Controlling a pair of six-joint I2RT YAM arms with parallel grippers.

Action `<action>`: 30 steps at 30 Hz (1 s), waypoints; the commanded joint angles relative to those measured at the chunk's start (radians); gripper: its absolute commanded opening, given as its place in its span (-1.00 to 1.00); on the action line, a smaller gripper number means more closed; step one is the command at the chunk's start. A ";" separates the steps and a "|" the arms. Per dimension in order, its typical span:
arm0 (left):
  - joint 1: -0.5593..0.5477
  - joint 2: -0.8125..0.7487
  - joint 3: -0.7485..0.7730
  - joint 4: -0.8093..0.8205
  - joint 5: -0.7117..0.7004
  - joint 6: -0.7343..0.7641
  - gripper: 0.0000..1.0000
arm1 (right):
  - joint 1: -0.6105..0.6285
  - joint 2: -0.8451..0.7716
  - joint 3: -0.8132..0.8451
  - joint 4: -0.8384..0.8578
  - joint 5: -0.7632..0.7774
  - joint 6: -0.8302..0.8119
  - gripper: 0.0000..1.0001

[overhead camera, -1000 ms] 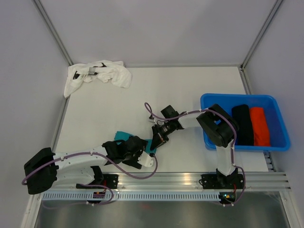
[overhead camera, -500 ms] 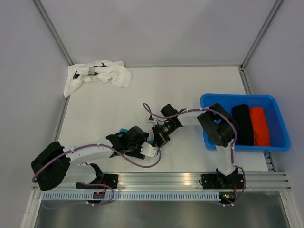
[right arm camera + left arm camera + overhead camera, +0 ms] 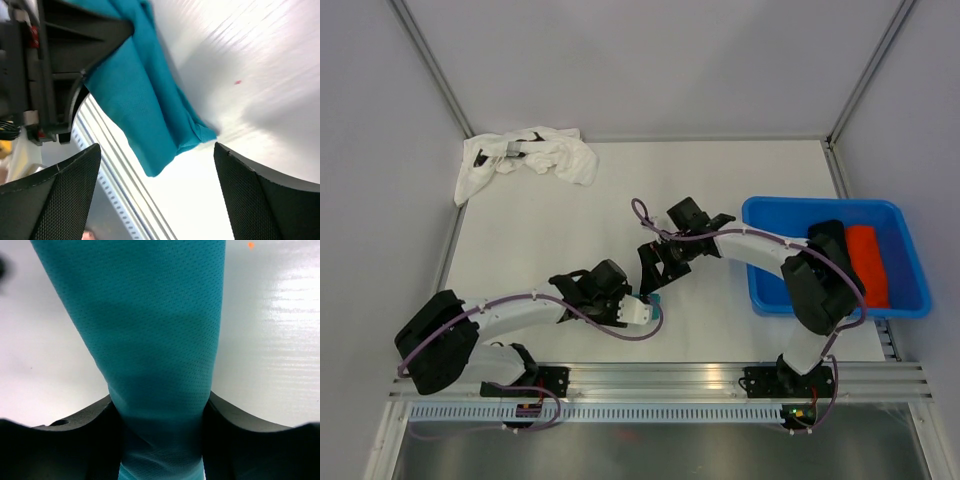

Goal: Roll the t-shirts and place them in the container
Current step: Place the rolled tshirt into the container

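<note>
The left end effector (image 3: 159,412) pinches the bundled teal t-shirt (image 3: 150,330) at the front middle of the counter (image 3: 550,230). The right end effector (image 3: 157,150) hangs just beside it, fingers spread wide, gripping nothing

My left claw (image 3: 161,405) is black beside the teal shirt (image 3: 155,330), whose cloth shows a fine dotted weave. On the glossy white table (image 3: 570,220) lies a white shirt (image 3: 545,155) with black patches. The blue tub (image 3: 770,205) shows a black shirt (image 3: 830,232) next to an orange-red shirt (image 3: 865,265).
</note>
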 commanded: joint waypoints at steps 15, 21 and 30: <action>0.220 0.061 0.078 -0.180 0.439 -0.048 0.24 | -0.040 -0.799 -0.429 0.719 0.637 -0.072 0.96; 0.274 0.086 0.121 -0.229 0.488 0.001 0.22 | -0.002 -0.842 -0.510 0.766 0.309 -0.337 0.83; 0.306 0.166 0.184 -0.266 0.530 0.014 0.23 | 0.463 -0.853 -0.592 0.535 0.681 -0.712 0.82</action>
